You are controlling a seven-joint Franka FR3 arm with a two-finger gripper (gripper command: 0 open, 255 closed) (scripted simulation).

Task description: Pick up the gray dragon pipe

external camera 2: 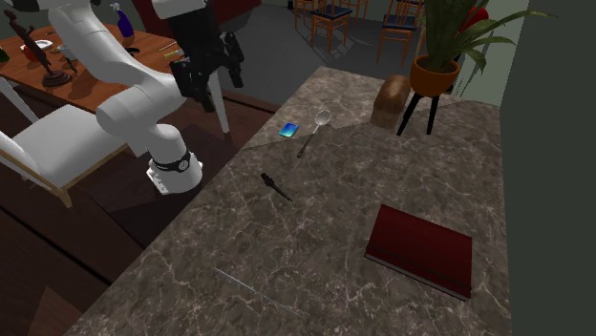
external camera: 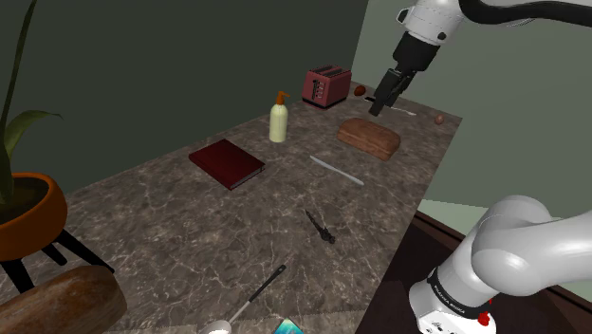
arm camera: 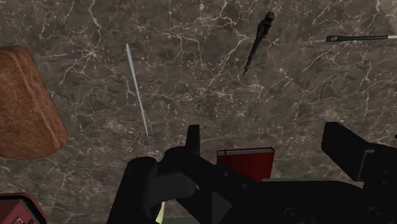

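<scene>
The dark, slender dragon pipe (external camera: 320, 228) (arm camera: 257, 41) lies flat on the bare marble counter (external camera: 171, 237) near the stand-side edge, its long axis slanting, thick head toward that edge and thin tip toward the red book (external camera: 226, 163). A thin grey rod (external camera: 337, 171) lies apart on one side, a long-handled spoon (external camera: 254, 299) on the other. The gripper (external camera: 379, 104) (arm camera: 270, 143) hangs high over the counter's middle, a brown loaf (external camera: 370, 139) well off to one side, fingers spread apart, empty

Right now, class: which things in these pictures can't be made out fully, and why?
Pipe: shoulder view, too small to show a dragon shape.
Red book: wrist view, partly behind the gripper.
Blue object: shoulder view, cut by the bottom edge.
</scene>
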